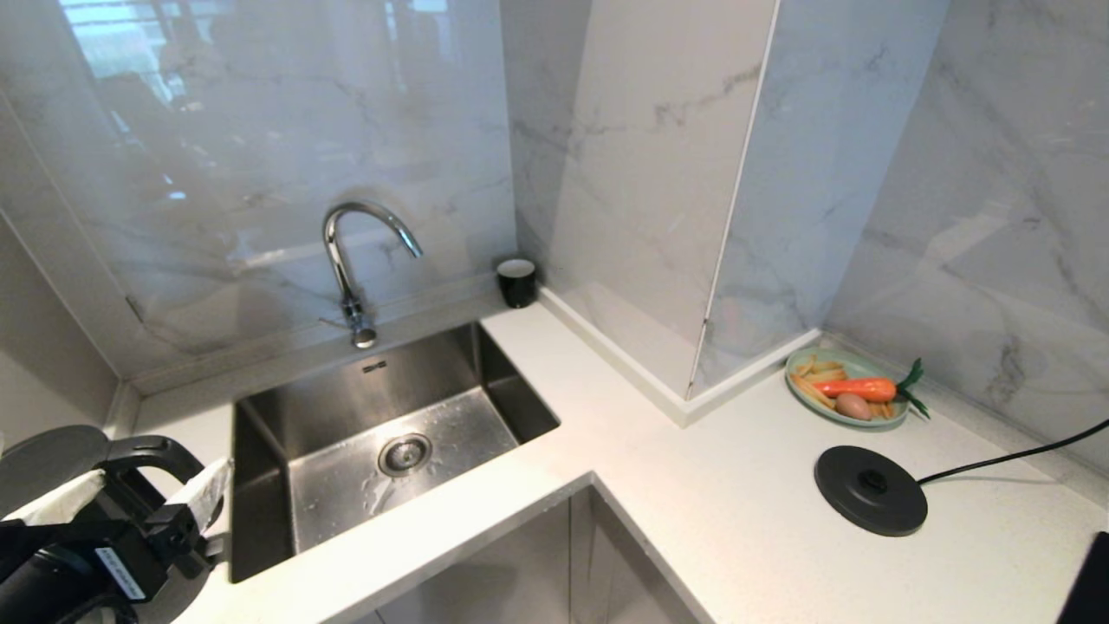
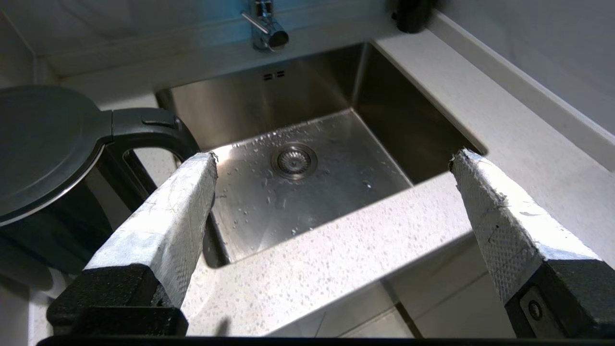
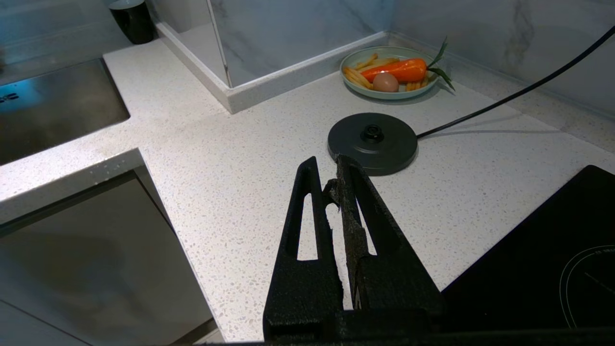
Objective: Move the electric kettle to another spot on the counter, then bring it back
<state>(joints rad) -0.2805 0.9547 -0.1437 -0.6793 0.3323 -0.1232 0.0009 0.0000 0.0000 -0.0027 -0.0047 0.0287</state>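
The left gripper (image 1: 130,503) hung spread and empty beside the electric kettle (image 2: 43,154), which stood off its power base (image 1: 871,490).

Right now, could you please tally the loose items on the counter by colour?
Black: 3 (kettle, power base, cup)
Green: 1 (plate of food)
Total: 4

left gripper (image 2: 331,163) spread wide; right gripper (image 3: 329,166) closed.
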